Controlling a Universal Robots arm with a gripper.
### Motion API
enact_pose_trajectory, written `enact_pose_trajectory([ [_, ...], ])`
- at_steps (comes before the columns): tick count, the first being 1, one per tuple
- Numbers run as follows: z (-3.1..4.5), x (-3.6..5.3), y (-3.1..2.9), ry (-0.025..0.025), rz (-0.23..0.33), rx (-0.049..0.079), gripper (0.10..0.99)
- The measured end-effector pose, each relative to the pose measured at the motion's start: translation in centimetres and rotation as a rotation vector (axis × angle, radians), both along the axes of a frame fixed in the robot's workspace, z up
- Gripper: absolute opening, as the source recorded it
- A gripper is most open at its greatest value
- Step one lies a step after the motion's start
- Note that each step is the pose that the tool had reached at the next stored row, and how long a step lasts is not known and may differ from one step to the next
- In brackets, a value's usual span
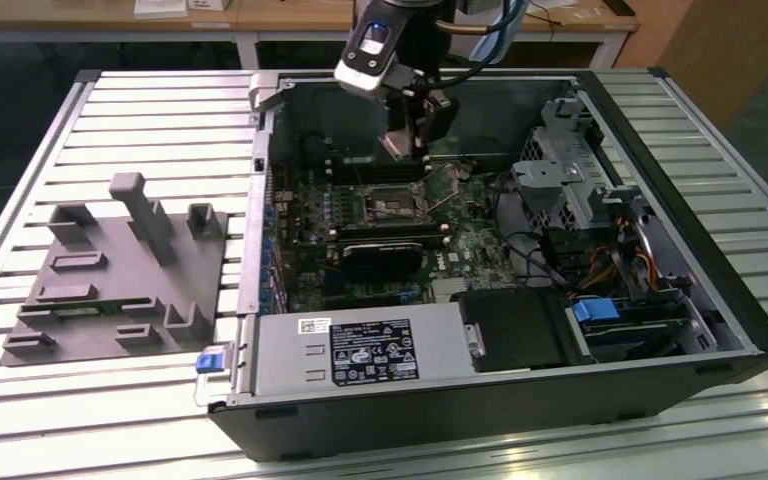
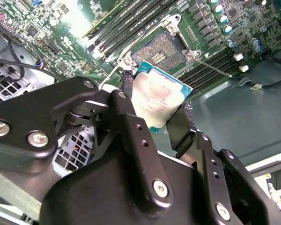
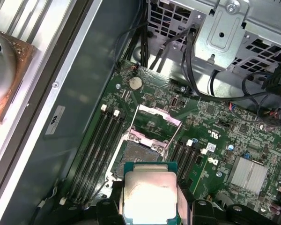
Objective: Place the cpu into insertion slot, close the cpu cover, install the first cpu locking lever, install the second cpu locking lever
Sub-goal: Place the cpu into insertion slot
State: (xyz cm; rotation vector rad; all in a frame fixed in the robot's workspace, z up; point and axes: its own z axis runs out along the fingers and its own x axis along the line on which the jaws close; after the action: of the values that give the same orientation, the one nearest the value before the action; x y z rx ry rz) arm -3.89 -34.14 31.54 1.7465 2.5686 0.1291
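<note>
The cpu [image 2: 159,96] is grasped between the jaws and held above the insertion slot [image 2: 161,54], apart from it. The cpu cover [image 3: 158,114] is raised. The computer case [image 1: 491,420] lies open on the tabletop [image 1: 144,100].

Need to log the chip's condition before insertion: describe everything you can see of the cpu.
The cpu is a thin square chip with a dull silver-grey metal face on a teal-green board that rims it. Black fingers of the gripper clamp two opposite edges. It hangs in the air above the open insertion slot, not seated, inside the computer case.
</note>
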Motion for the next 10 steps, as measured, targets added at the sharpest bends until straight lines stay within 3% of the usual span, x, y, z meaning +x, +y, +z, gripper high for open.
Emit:
enact_pose_trajectory([
  [4, -0.15, 0.0, 0.0, 0.0001, -0.024, 0.0, 0.537],
  [10, -0.56, 0.0, 0.01, 0.0, -0.117, 0.0, 0.537],
])
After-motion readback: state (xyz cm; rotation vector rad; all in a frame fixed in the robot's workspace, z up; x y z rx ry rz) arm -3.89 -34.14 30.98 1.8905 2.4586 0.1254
